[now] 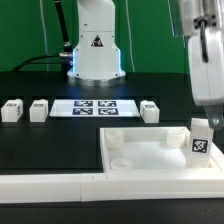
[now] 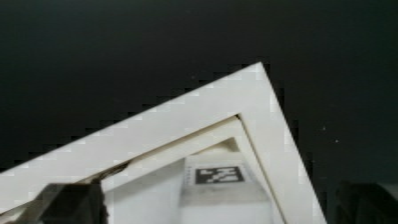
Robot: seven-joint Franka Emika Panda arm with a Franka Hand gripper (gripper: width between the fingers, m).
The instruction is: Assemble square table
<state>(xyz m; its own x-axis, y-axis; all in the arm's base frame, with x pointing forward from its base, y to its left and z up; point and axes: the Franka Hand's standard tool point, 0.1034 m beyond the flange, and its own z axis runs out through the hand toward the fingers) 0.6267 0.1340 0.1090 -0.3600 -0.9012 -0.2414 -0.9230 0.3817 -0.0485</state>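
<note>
The end effector point(image 1: 204, 108) was held low at the right of the scene. Its fingers point(image 2: 71, 200) were spread, clear of a tagged leg block point(image 1: 201, 138) that stood upright beneath it. That block was seen just beside the right rim of the square table top point(image 1: 150, 152), which lay on the black worktop point(image 1: 50, 140). Farther back, a leftmost leg block point(image 1: 12, 110) and a second leg block point(image 1: 38, 110) were set left of the marker board point(image 1: 95, 107), and a third leg block point(image 1: 149, 110) right of it.

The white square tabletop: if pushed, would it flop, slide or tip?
The tabletop looks like moulded plastic with a raised rim, so probably stiff. Lying flat and wide, it would likely slide rather than tip; the long white wall beside it may stop it.
</note>
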